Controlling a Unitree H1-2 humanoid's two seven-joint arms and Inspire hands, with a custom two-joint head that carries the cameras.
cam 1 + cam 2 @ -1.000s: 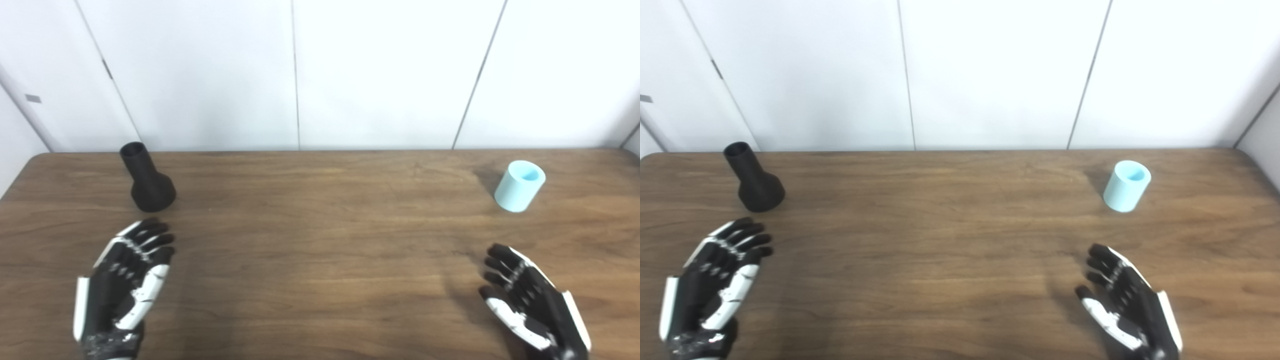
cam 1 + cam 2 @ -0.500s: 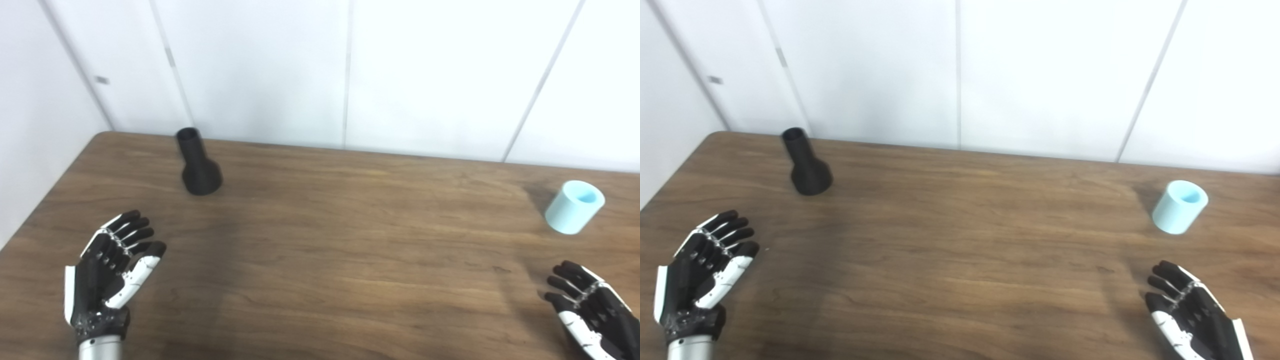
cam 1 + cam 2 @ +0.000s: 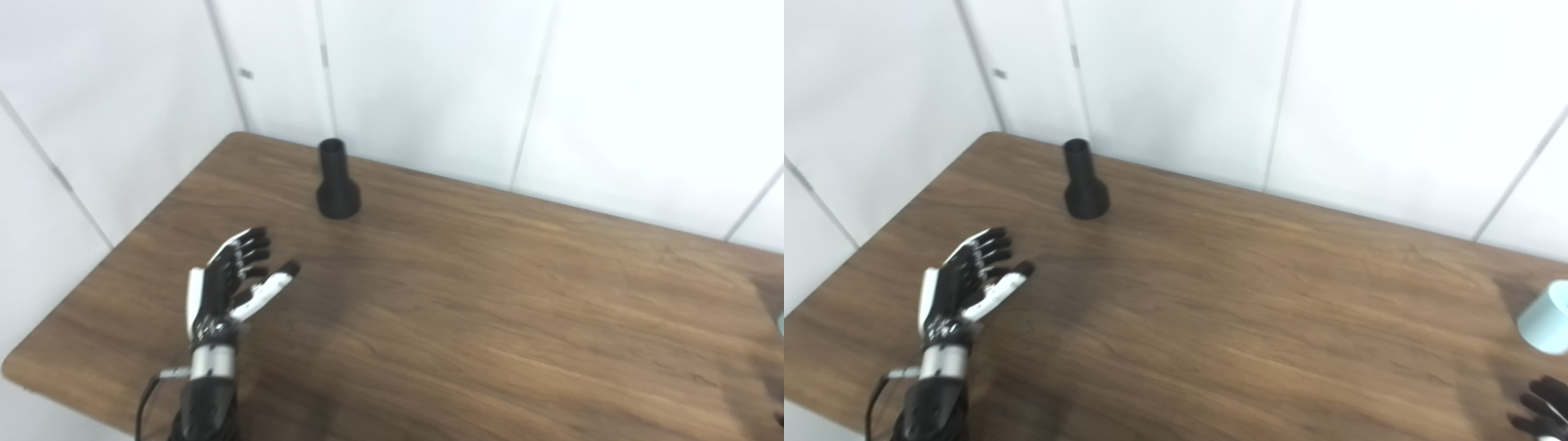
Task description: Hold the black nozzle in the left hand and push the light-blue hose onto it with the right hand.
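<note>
The matte black funnel-shaped nozzle (image 3: 337,187) stands upright on its flared base near the far edge of the brown wood-grain table (image 3: 490,294), its narrow neck pointing up. That pose probably suits a side grasp around the neck or the flare. Nearer than the nozzle and off to its left, the black-and-white left hand (image 3: 236,285) hovers over the table with fingers spread and thumb held out; it holds nothing and is well apart from the nozzle. The open palm faces roughly toward the nozzle, which reads as readiness to reach for it.

Far to the right of the nozzle, at the frame's edge in the right eye view, the short light-blue cylindrical hose (image 3: 1546,318) sits on the table, untouched. Of the right hand (image 3: 1536,409), only dark fingertips show at the bottom corner near the hose, so I cannot tell whether it is spread or closed.
</note>
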